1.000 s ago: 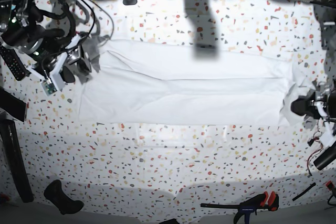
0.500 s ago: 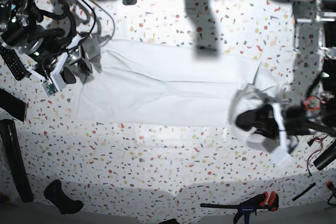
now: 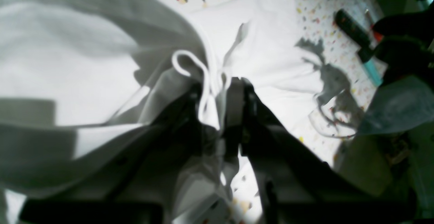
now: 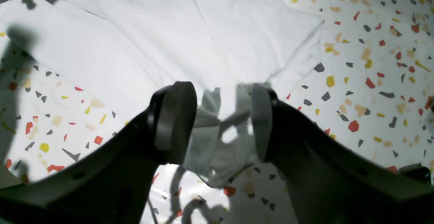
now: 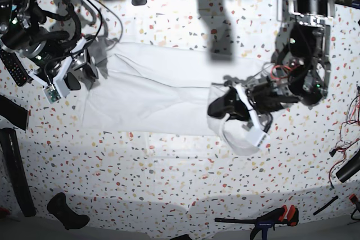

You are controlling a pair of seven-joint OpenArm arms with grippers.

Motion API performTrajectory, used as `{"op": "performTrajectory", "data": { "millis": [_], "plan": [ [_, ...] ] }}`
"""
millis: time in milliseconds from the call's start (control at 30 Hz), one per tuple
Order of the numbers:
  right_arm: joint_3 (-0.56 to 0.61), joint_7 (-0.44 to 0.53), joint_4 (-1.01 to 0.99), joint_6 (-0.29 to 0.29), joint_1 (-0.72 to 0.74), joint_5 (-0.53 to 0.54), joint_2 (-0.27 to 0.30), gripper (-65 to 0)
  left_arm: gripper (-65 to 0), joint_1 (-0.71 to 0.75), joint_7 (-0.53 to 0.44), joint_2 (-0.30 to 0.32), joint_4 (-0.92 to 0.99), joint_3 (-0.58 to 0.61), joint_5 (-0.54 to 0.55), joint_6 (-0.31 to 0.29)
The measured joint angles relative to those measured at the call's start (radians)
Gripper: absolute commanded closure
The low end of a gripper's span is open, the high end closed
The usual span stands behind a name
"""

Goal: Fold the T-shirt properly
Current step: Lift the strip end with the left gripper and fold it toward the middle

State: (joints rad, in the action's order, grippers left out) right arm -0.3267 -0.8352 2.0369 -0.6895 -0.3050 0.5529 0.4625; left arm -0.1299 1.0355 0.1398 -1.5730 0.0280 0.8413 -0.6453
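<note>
The white T-shirt [image 5: 157, 94] lies as a long folded band across the speckled table. My left gripper [image 5: 223, 108] is shut on its right end and holds that end lifted, over the band's right of middle. The left wrist view shows the gripper [image 3: 218, 110] with gathered cloth [image 3: 271, 54] pinched between the jaws and a hem loop sticking out. My right gripper [image 5: 84, 74] hovers at the shirt's left end. In the right wrist view it [image 4: 218, 122] is open, with a bunched bit of the shirt [image 4: 169, 31] below the gap.
A black remote [image 5: 14, 67] and dark straps lie at the table's left edge. A black handle [image 5: 66, 212] and an orange-and-black clamp [image 5: 275, 217] lie at the front edge. Cables hang at the far right. Bare tabletop [image 5: 169, 184] lies in front of the shirt.
My left gripper has carried the shirt's right end leftward from the table's right edge, folding it over the band. The right arm has not moved.
</note>
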Motion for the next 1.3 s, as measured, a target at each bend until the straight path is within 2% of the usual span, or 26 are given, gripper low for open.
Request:
{"op": "performTrajectory", "data": {
  "millis": [100, 233, 367, 567, 700, 833, 967, 1067, 1167, 1300],
  "plan": [
    [0.0, 0.007, 0.0, 0.0, 0.001, 0.0, 0.0, -29.5, 0.0, 0.008, -0.003, -0.035, 0.0, 0.0, -0.062, -0.001],
    [0.0, 0.007, 0.0, 0.0, 0.001, 0.0, 0.0, -29.5, 0.0, 0.008, -0.005, -0.039, 0.0, 0.0, -0.071, -0.001],
    [0.0, 0.011, 0.0, 0.0, 0.003, 0.0, 0.0, -29.5, -13.5, 0.008, -0.005, -0.037, 0.0, -0.001, -0.021, 0.003],
    [0.0, 0.01, 0.0, 0.0, 0.003, 0.0, 0.0, -29.5, -23.4, 0.005, -0.005, -0.038, 0.0, -0.001, 0.058, 0.002],
    [0.0, 0.011, 0.0, 0.0, 0.003, 0.0, 0.0, -29.5, -23.5, 0.0, -0.016, -0.04, 0.0, -0.001, 0.122, 0.002],
    [0.0, 0.011, 0.0, 0.0, 0.003, 0.0, 0.0, -29.5, -23.5, -0.01, -0.027, -0.042, 0.0, 0.0, 0.132, 0.002],
    [0.0, 0.011, 0.0, 0.0, 0.003, 0.0, 0.0, -29.5, -23.5, -0.072, 0.062, -0.034, -0.014, 0.0, 0.132, 0.003],
    [0.0, 0.011, 0.0, 0.0, 0.003, 0.0, 0.0, -29.5, -23.5, -0.145, 0.146, -0.002, -0.074, 0.001, 0.138, -0.001],
    [0.0, 0.011, 0.0, 0.0, 0.003, 0.0, 0.0, -29.5, -23.5, -0.205, 0.167, 0.067, -0.147, 0.002, 0.125, -0.001],
    [0.0, 0.01, 0.0, 0.0, 0.003, 0.0, 0.0, -29.5, -23.5, -0.218, 0.131, 0.185, -0.185, 0.003, -0.035, -0.005]
  ]
}}
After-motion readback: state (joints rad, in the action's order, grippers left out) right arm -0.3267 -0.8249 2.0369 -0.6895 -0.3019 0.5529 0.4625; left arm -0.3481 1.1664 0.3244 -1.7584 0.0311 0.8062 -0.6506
